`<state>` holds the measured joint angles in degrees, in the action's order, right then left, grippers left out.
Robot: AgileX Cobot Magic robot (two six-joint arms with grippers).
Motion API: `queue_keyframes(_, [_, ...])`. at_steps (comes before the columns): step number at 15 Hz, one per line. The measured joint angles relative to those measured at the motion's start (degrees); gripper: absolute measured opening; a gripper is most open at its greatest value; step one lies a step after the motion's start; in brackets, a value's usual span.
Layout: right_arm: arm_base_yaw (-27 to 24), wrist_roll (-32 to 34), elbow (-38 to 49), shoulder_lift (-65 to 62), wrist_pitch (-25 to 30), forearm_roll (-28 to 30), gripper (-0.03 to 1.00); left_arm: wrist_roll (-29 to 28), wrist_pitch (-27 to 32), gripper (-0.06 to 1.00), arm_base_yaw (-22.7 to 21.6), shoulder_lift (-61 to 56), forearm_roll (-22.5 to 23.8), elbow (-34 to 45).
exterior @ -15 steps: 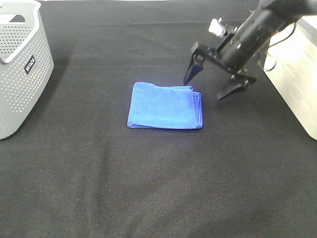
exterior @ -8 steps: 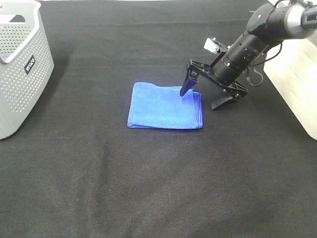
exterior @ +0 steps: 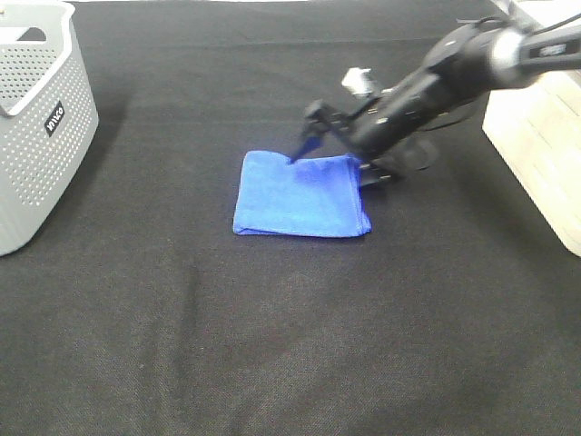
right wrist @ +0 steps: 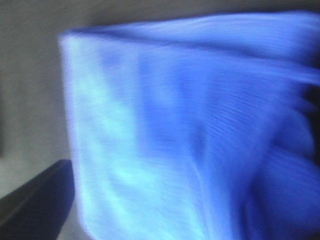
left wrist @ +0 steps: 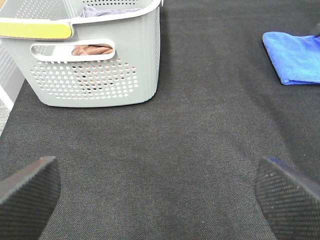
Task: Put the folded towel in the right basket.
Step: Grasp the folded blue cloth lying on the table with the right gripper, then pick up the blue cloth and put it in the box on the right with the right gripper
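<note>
Right hand (exterior: 333, 169) had dropped onto the blue folded towel (exterior: 295, 198), jaws spread across its far edge, nothing gripped yet; towel lay flat on the bench (exterior: 272, 345), well apart from right basket (exterior: 543, 145).

the high camera looks steeply down on the whole desk (exterior: 272, 345). the left wrist camera sits low, sharing the grey basket (left wrist: 100, 75) and towel (left wrist: 295, 57) with it; the right wrist camera is blurred, close on the towel.
</note>
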<state>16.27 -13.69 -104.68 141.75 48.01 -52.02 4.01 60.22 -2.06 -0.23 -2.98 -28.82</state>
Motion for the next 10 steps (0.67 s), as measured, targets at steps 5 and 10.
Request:
queue_keyframes(5, [2.52, -1.43, 0.11, 1.26, -2.29, -0.74, 0.49, 0.0, 0.0, 0.99, 0.0, 0.0, 0.0, 0.0])
queue_keyframes(10, [2.52, -1.43, -0.06, 0.23, 0.17, 1.78, 0.26, 0.0, 0.0, 0.99, 0.0, 0.0, 0.0, 0.0])
